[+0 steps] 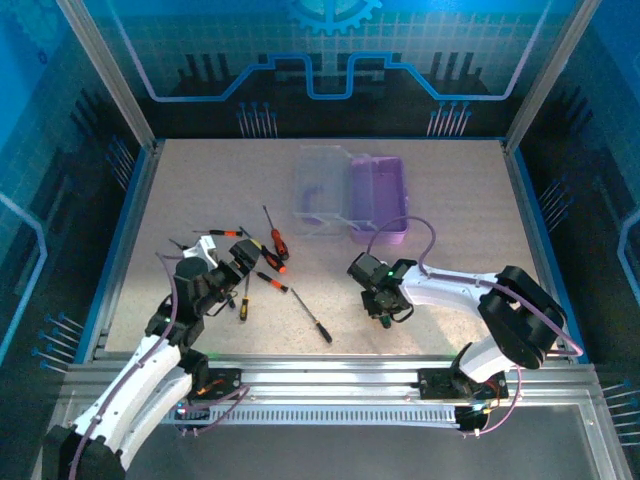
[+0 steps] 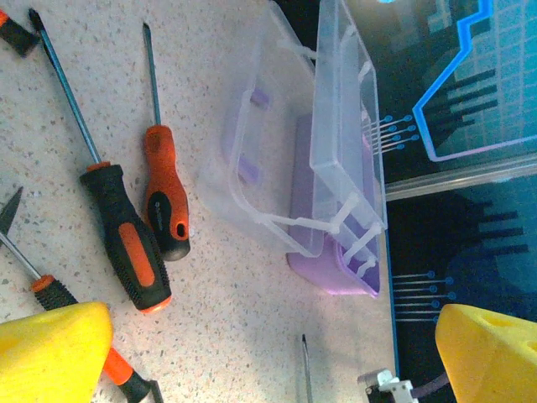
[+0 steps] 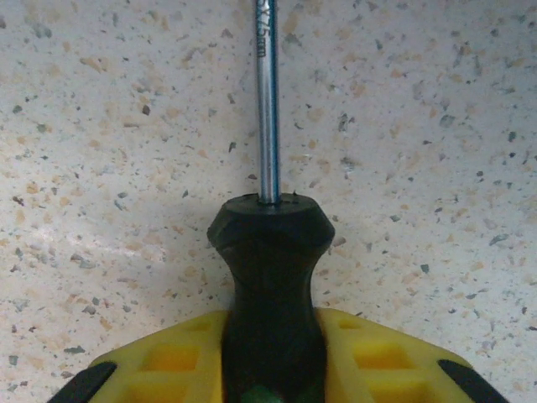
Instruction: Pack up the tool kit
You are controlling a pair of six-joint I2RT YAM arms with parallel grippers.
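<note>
On the near side of the open case (image 1: 380,237), the right pincer (image 3: 270,353) pinches a screwdriver (image 3: 268,243) by its black handle; the left pincer (image 2: 268,357) gapes wide. Best squeeze firmly, lift level, clear the case's rim.

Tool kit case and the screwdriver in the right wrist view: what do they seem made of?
Case: likely plastic, glossy clear lid, translucent purple base. Screwdriver: shiny mirror-like shaft, probably steel; matte black handle, plastic or rubber, unclear.
</note>
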